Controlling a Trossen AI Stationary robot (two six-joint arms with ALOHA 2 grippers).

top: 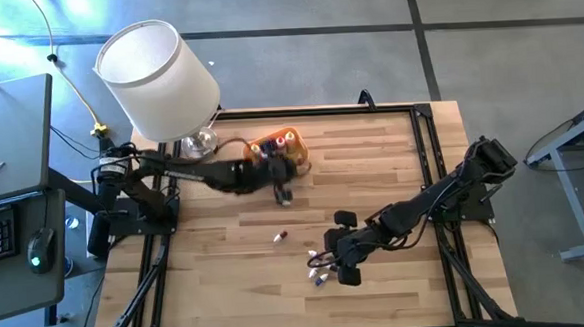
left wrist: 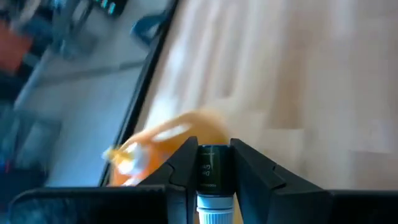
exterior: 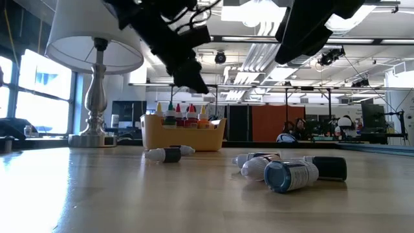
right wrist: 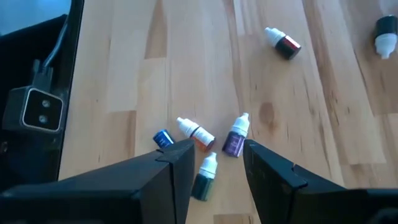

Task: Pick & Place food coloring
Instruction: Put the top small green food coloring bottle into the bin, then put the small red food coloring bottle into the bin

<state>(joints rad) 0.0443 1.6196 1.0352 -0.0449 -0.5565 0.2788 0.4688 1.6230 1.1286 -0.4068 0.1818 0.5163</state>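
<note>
A: Butcher-block table (top: 391, 148), reading outward from the orange tray (top: 280, 150): what's closest?

B: Just beside the tray, the left gripper (left wrist: 214, 163) is clamped on a dark bottle (left wrist: 212, 177), apparently carrying it in.

A: Next?

B: Centre above the tray's standing bottles (exterior: 184, 116), then release.

A: Farther out?

B: Two stray bottles (top: 280, 235), then a loose cluster (right wrist: 208, 146) under the right gripper (right wrist: 214, 155), jaws apart, empty.

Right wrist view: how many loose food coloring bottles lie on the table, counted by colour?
blue bottle: 1
orange bottle: 1
purple bottle: 1
green bottle: 1
dark red bottle: 1
dark bottle at the edge, colour unclear: 1
Total: 6
</note>
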